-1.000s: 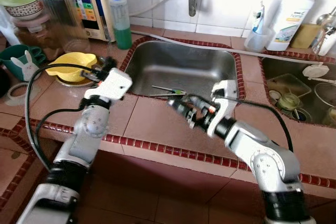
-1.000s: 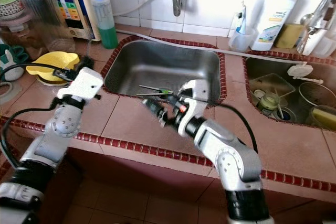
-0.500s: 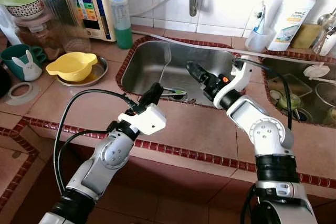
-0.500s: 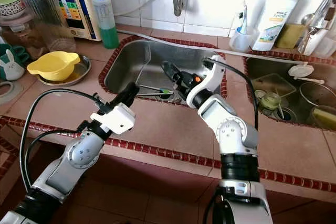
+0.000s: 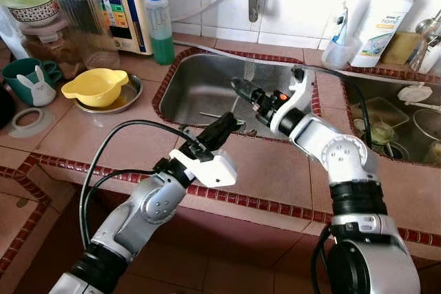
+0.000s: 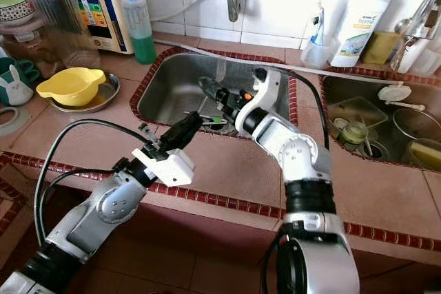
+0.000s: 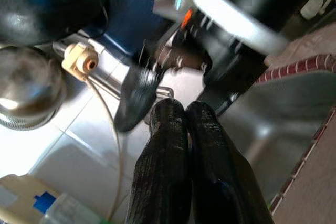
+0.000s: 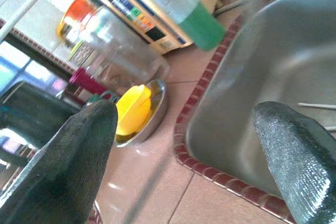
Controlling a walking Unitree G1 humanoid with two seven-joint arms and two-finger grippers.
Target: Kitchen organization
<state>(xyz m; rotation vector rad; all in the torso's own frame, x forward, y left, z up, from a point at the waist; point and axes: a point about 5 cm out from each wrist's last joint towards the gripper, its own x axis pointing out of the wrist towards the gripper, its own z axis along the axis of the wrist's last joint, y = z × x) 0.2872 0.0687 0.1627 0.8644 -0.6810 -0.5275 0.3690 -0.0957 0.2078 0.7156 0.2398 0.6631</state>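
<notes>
Countertop of pink tiles with a dark red trim carries two steel sinks: the left sink under the wall tap, and the right sink near the counter's right edge, holding dishes. Toward the back left corner stand a clear jar with an orange lid and a green soap bottle; a yellow bowl sits in a steel dish in front of them, and a white detergent bottle stands at the back right. The left gripper hovers at the front rim of the left sink, its two black fingers pressed together and holding a utensil upright. The right gripper reaches over the left sink's basin, fingers spread wide and empty. A thin utensil lies on the basin floor near the front rim, just beside the left gripper's tips.
</notes>
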